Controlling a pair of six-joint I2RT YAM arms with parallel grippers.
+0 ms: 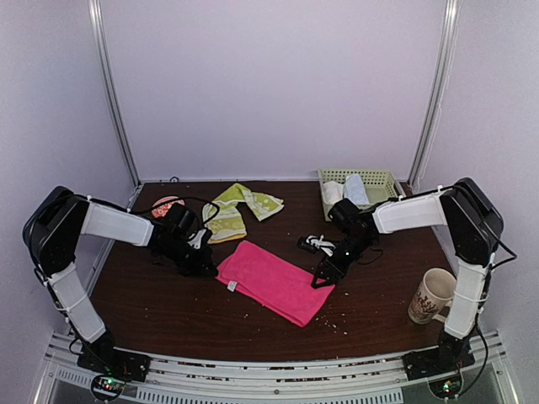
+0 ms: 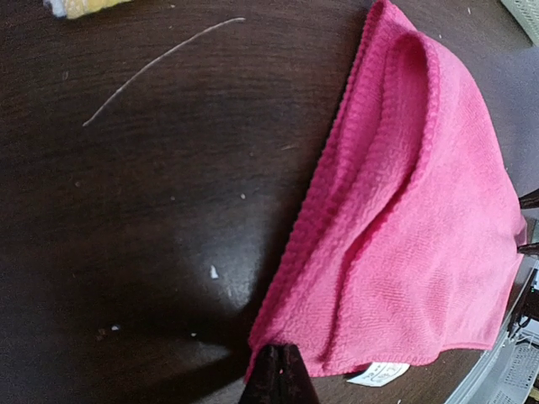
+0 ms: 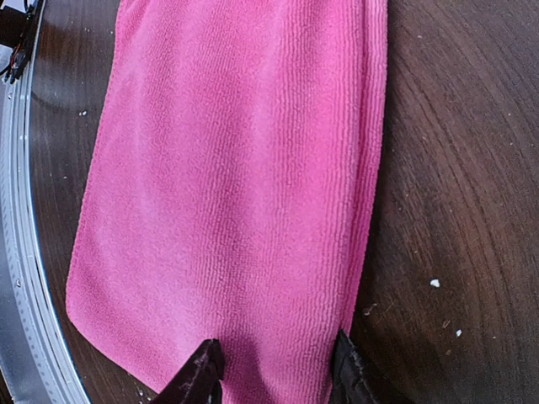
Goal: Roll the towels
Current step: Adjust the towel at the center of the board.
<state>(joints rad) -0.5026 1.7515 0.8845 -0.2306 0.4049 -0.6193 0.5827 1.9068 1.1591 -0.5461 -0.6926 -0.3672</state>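
Note:
The long hot-pink towel [image 1: 274, 282] lies folded flat mid-table, running from upper left to lower right. My left gripper [image 1: 209, 266] is at its left corner. In the left wrist view the fingertips [image 2: 278, 374] are pressed together on the corner of the pink towel [image 2: 421, 227], whose edge is slightly raised. My right gripper [image 1: 322, 278] is at the towel's right edge. In the right wrist view it is open [image 3: 274, 379], with its fingers straddling the end of the pink towel [image 3: 236, 185]. The yellow-green patterned towel [image 1: 240, 209] lies crumpled behind the pink one.
A green basket [image 1: 383, 178] at the back right holds rolled white and light-blue cloths. A mug [image 1: 431, 295] stands near the right arm's base. A small black-and-white camera is mounted on the right arm. A pink round item [image 1: 166, 206] sits at the back left.

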